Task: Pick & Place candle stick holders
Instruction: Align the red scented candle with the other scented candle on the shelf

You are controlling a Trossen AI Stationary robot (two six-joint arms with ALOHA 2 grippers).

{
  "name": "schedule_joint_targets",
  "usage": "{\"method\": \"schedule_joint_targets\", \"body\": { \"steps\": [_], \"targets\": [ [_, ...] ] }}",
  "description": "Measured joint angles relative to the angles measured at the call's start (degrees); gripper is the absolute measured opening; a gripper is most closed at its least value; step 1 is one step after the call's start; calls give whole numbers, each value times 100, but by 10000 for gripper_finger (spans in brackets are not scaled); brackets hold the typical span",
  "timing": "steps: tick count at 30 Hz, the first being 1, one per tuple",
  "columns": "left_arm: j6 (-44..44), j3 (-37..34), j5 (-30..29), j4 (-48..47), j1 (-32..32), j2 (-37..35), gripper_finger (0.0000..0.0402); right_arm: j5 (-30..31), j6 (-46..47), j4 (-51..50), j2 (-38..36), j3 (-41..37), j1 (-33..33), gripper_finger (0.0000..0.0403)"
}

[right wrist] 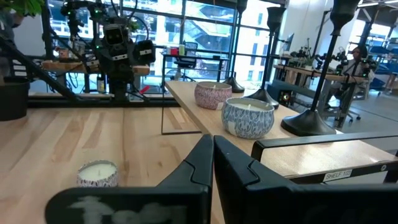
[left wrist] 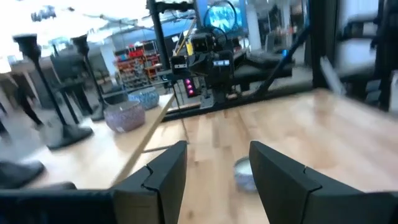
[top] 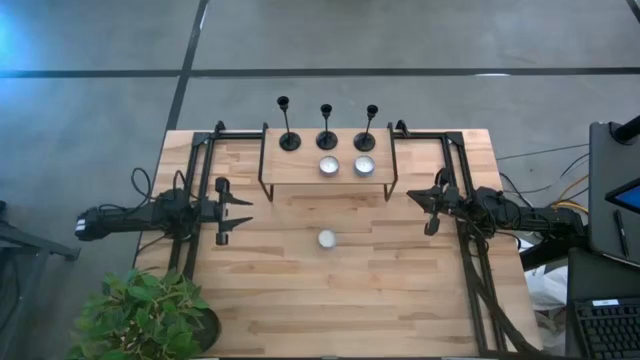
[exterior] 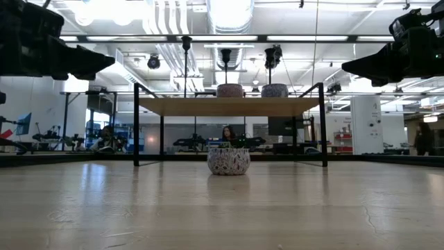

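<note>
Three black candle stick holders (top: 289,137) (top: 327,137) (top: 365,137) stand by their round bases in a row along the far side of a raised wooden shelf (top: 300,168); all three show in the right wrist view (right wrist: 311,121) (right wrist: 264,96). My left gripper (top: 240,213) hovers open over the table's left part, clear of everything. My right gripper (top: 428,212) hovers shut over the right part, also empty.
Two small patterned candle jars (top: 329,165) (top: 364,165) sit on the shelf in front of the holders. A third jar (top: 326,238) sits on the table's middle, below the shelf's near edge. A potted plant (top: 150,315) stands at the near left corner.
</note>
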Motion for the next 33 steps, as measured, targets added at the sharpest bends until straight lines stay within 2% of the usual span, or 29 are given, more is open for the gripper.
{"method": "schedule_joint_targets", "body": {
  "steps": [2,5,8,12,17,20,22,25,29,33],
  "targets": [
    [-617,0,-20,163,0,11,181,0,-9,-1,0,2,0,9],
    [-2107,0,-112,621,0,14,181,1,-7,1,0,0,-2,9],
    [-3212,0,-140,1022,0,28,181,1,1,1,0,1,-1,9],
    [-3722,0,-140,1629,0,26,181,2,4,1,0,0,0,9],
    [-3898,4,-135,2599,0,33,181,2,-9,1,0,2,-1,9],
    [-3548,282,116,2901,0,37,181,2,-2,1,2,0,-2,9],
    [-3127,821,305,2432,-8,113,181,2,-9,1,2,2,0,9],
    [-2545,2087,267,628,-7,587,181,3,-4,1,2,0,-2,9],
    [-1771,3959,62,-1640,-5,1875,192,2,-2,1,2,2,0,9],
    [-1337,5294,-43,-2744,-5,3216,221,2,-4,1,2,2,0,9]
  ]
}}
